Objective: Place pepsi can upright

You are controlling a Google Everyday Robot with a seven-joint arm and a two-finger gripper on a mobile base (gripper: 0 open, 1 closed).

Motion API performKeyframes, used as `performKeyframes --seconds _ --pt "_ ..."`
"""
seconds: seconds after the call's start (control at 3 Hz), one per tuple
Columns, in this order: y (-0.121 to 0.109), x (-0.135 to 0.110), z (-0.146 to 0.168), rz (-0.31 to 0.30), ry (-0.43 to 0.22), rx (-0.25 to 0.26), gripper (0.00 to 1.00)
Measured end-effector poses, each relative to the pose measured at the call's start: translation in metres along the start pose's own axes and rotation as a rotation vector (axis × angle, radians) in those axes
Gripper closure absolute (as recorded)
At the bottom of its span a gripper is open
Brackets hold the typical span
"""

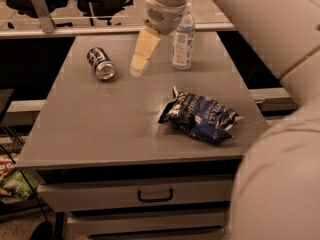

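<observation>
Desk (95, 129): grey, flat top, with a drawer (125, 196) and its dark handle beneath the front edge. Item one: pepsi can (101, 63), dark blue, lying on its side at the far left of the desk, one silver end turned toward the camera. Item two: my hand (137, 66), cream-coloured, hanging over the far middle of the desk, just right of the can and apart from it (spread or pressed together, I cannot tell). Item three: clear water bottle (183, 40), upright, right of my hand. Item four: blue foil snack bag (200, 116), crumpled, lying near the right front.
</observation>
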State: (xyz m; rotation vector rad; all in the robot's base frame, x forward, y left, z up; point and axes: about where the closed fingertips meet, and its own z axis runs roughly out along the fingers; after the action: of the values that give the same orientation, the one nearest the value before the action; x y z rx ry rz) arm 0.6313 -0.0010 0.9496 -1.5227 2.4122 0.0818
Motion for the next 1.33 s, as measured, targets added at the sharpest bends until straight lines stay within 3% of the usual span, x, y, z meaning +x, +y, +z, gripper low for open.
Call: performKeyframes --seconds 0.67,1.0,1.33 --pt "-0.016 -0.053 0.045 0.044 0.062 0.009 0.00" --pt "-0.036 -0.096 0.087 0.107 0.080 -0.003 0.00" --pt "-0.044 -0.108 0.091 0.112 0.041 0.014 0.00"
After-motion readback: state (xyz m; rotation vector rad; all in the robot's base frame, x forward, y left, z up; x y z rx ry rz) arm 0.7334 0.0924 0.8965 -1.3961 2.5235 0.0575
